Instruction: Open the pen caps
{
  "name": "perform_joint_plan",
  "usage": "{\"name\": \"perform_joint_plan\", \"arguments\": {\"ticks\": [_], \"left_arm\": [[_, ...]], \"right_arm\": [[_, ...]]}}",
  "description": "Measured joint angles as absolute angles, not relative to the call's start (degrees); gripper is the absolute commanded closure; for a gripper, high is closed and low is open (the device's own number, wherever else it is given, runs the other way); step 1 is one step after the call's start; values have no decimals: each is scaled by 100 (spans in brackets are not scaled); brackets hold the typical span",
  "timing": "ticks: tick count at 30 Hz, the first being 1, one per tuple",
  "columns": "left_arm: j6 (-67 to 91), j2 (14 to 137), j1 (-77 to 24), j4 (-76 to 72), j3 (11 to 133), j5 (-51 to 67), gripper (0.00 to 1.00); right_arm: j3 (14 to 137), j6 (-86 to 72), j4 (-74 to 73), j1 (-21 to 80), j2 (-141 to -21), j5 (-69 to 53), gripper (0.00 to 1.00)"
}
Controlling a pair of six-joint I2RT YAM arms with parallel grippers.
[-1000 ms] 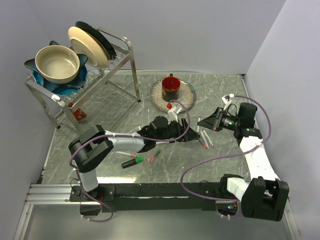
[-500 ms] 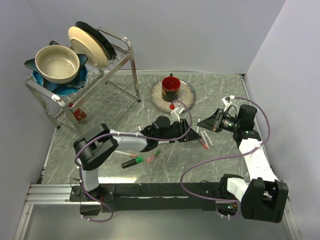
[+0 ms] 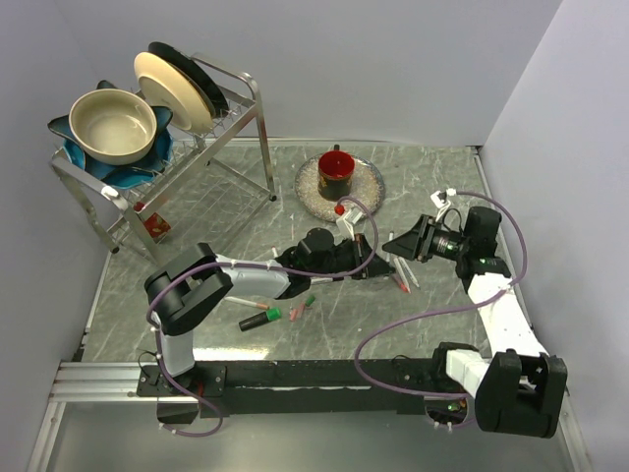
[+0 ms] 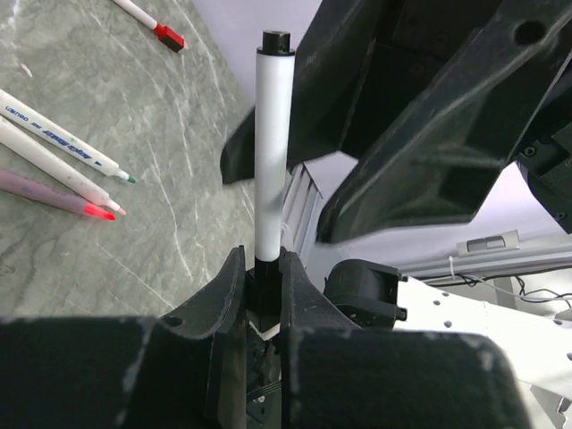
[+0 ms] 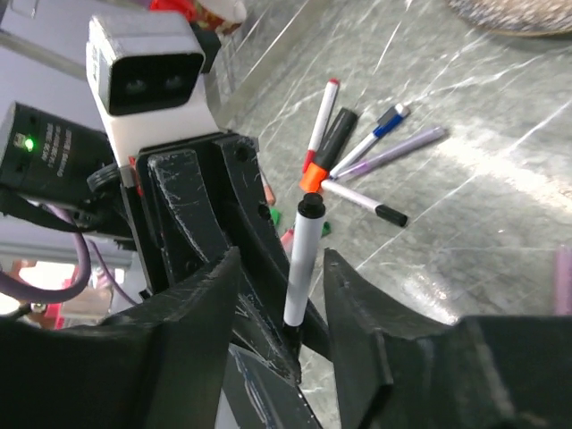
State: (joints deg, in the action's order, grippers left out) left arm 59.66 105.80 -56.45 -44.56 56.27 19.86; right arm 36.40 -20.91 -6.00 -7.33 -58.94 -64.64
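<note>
Left hand (image 4: 265, 268) sat clamped on the dark lower end of a white pen (image 4: 273, 152); right hand (image 5: 282, 264) stood apart, either side of it. I judged its black cap (image 4: 275, 41), at the clamped end, light, stiff, slick and press-fitted: pinch the cap alone, pull straight. Loose pens (image 4: 63, 156) lay on the counter (image 4: 134, 259) beneath, one wearing a red cap (image 4: 168, 37); both hands crowded close.

Arm links: white shells on the left arm (image 3: 251, 280) and right arm (image 3: 503, 317), with black joints.
Bases: chunky black blocks on a black rail (image 3: 324, 374) at 6 o'clock.
Cables (image 3: 393, 329): purple, looping loosely (one per arm).
Fingers (image 5: 192, 241): matte black, pale scratches.
Wrist camera (image 5: 147, 76): white box, twin dark lenses; green light at 9 o'clock.
</note>
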Motion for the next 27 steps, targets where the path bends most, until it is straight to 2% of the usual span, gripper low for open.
{"name": "perform_joint_plan", "arguments": {"ticks": [1,2,3,4,11,17,22,27], "left_arm": [[5942,10580,-5645,-4447,5627,1992,99],[5924,10580,-5645,-4434,5627,2008,99],[5918,10580,-5645,-4431,5627,2014,99],[5913,10580,-5645,-4434,5627,2034,99],[5806,10571,-5631,-4383,5675,2137,99],[5605,10112,-5616,-4515,5527,1708,99],[5555,9201,-5616,-5063,4532,1393,99],[5537,9107,-6042,-4383,3411,2010,99]], "right_arm": [[3625,-2091,-602,-685,-5894,-6466,59],[3621,-2082,-602,-631,-5898,-6460,67],[3621,-2056,-600,-600,-5902,-6449,86],[3621,-2032,-596,-574,-5907,-6401,100],[3756,-1903,-797,-504,-5964,-6088,100],[4611,-2429,-1208,-388,-6178,-5885,100],[5011,-3070,-1175,-14,-6189,-5865,100],[5218,-3236,-75,-449,-6154,-4464,100]]}}
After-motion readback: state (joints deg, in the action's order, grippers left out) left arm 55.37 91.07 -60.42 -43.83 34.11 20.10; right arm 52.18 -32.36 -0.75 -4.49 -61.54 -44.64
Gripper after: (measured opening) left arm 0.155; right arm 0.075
